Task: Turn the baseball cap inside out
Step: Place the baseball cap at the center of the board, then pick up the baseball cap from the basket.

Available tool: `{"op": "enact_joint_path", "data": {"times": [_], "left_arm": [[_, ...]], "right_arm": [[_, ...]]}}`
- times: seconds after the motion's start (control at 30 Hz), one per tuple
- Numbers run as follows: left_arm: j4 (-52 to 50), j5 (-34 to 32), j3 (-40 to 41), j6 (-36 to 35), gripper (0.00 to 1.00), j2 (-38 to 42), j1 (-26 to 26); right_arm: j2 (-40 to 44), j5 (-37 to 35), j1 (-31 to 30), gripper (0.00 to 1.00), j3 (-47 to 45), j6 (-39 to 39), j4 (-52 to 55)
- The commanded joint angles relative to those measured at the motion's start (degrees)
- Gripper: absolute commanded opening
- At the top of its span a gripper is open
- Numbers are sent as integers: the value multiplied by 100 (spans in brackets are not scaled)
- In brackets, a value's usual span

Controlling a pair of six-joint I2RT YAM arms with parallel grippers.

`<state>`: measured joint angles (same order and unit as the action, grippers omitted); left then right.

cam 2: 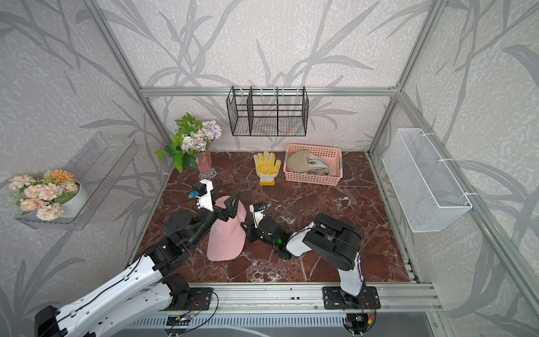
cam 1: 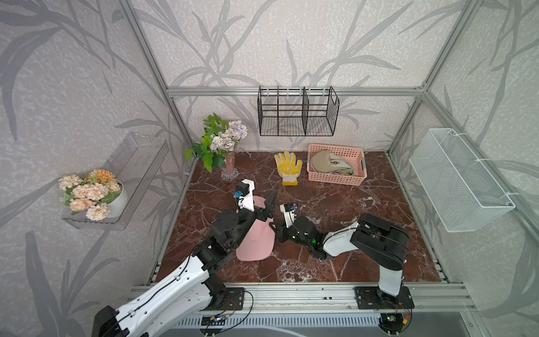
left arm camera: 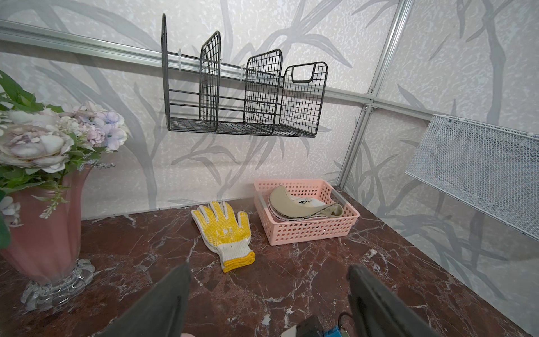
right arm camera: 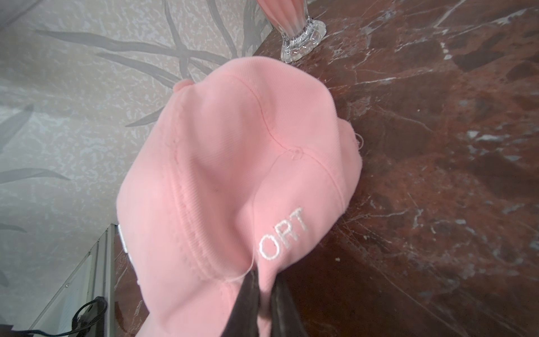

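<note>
A pink fabric baseball cap (cam 2: pixel 226 236) lay outer side up on the dark red marble counter (cam 2: pixel 306 262), lower centre in both top views. The right tool (right arm camera: pixel 265 280) was clamped on its rim. The left tool (left arm camera: pixel 268 270) stood spread wide over the crown, gripping nothing.
</note>
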<state>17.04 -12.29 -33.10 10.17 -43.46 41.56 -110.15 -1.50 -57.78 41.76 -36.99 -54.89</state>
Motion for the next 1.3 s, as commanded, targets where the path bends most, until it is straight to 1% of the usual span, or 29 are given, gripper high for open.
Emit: {"op": "enact_joint_path", "data": {"times": [0.0,0.1,0.17,0.23,0.33,0.43,0.57,0.6,0.67,0.73,0.83,0.9,0.97,1.13,1.27], "left_arm": [[-100,51,51,65,88,46,-25],[-112,47,60,81,88,32,-24],[-126,60,50,90,88,14,-31],[-167,61,42,116,88,1,-40],[-275,56,-2,206,88,-65,-70],[-405,115,-112,395,88,-226,-163],[-503,538,-305,780,88,-681,-496],[-476,676,-331,852,88,-802,-595],[-364,1193,-377,1001,88,-1076,-907],[-281,1400,-414,1219,89,-1372,-1159],[-256,1533,-507,1271,88,-1757,-1421],[-227,1737,-552,1270,88,-1948,-1570],[-202,1938,-601,1246,88,-2113,-1687],[-235,2062,-715,975,89,-2303,-1765],[-313,2098,-788,851,88,-2385,-1798]], "right_arm": [[-151,-289,-10,15,155,193,252],[-148,-372,-8,31,210,232,439],[-84,-478,-6,46,167,238,447],[115,-619,-4,55,58,355,463],[704,-805,144,60,-101,554,936],[1543,-568,533,61,-134,639,2044],[2507,81,1523,63,260,724,4086],[2646,212,1770,63,404,670,4551],[2861,814,2432,63,743,683,5475],[3007,1411,3035,63,976,843,5935],[3157,1618,3758,64,1354,1153,6525],[3101,1717,4167,64,1695,1321,6891],[2870,1856,4548,64,2097,1529,7187],[2028,1725,5106,64,3070,1915,7785],[1315,1635,5448,63,3857,1887,8225]]}}
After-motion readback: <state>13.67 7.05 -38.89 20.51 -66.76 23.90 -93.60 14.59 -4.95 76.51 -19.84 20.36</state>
